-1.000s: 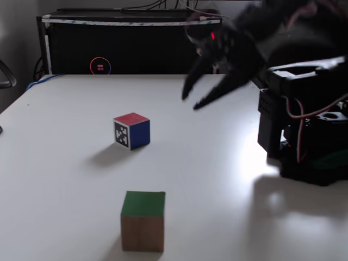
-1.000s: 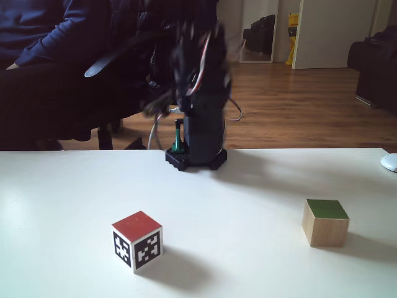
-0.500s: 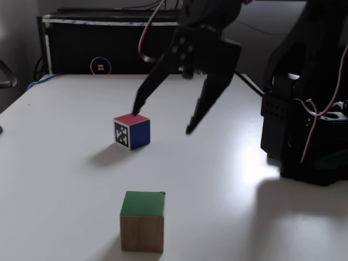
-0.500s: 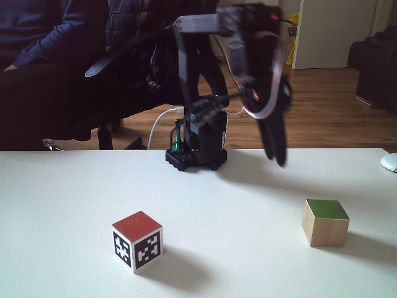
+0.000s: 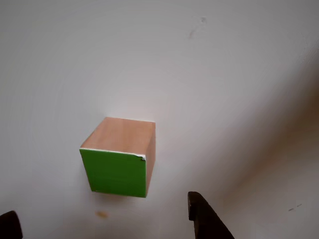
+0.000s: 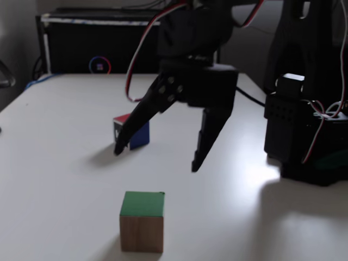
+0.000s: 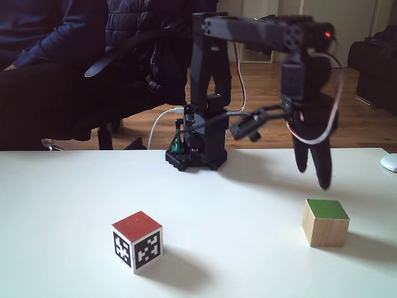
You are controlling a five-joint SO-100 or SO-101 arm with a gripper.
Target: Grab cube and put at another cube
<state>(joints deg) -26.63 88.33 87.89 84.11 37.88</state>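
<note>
- we see the gripper (image 6: 155,160) hanging in the air with its two fingers spread wide and nothing between them, which suits a reach that has not yet come down on anything
- the cube (image 6: 142,221) sits on the white table (image 6: 60,179), green face up, in front of and below the fingertips in a fixed view, not touched
- in the other view the cube (image 5: 119,157) lies just ahead of the two dark fingertips (image 5: 202,216), so we judge the wide gap is kept to straddle it
- another cube (image 7: 137,239), red on top, stands well apart on the table, left free as the place to bring the green one
</note>
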